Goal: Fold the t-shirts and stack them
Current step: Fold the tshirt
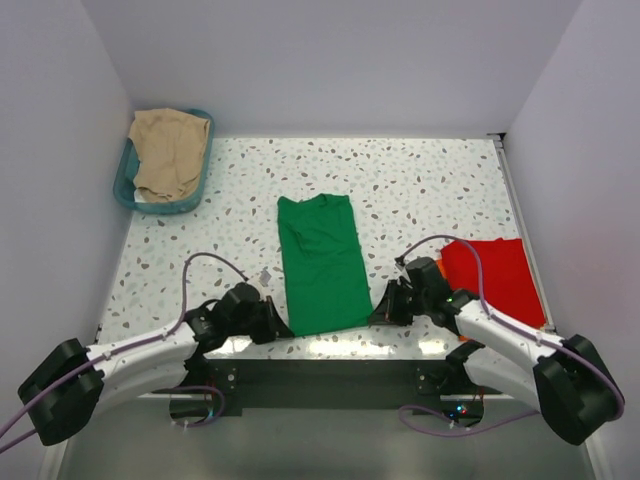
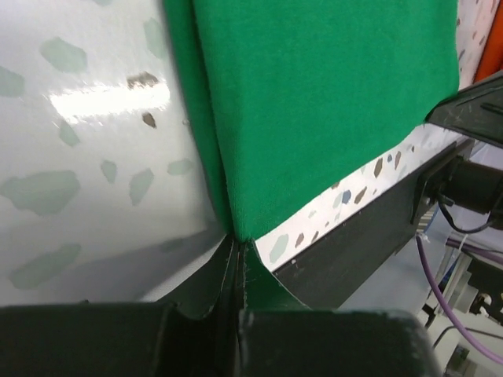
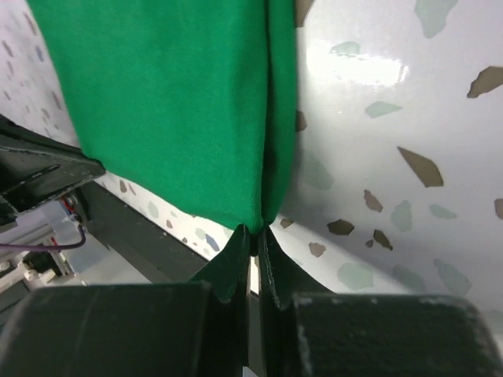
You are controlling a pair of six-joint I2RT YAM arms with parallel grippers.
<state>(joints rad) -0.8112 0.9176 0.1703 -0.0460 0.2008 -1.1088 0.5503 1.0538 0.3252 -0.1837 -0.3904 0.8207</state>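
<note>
The green t-shirt (image 1: 322, 262) lies flat in the middle of the table, folded into a long narrow strip running front to back. My left gripper (image 1: 283, 325) is shut on its near left corner (image 2: 236, 224). My right gripper (image 1: 377, 312) is shut on its near right corner (image 3: 259, 220). Both corners sit at the table's front edge. The red-orange t-shirt (image 1: 495, 278) lies flat at the right, partly behind my right arm.
A teal basket (image 1: 128, 185) holding a beige cloth (image 1: 168, 150) stands at the back left corner. The table's front edge (image 1: 330, 346) runs just below the shirt's hem. White walls close in the left, back and right.
</note>
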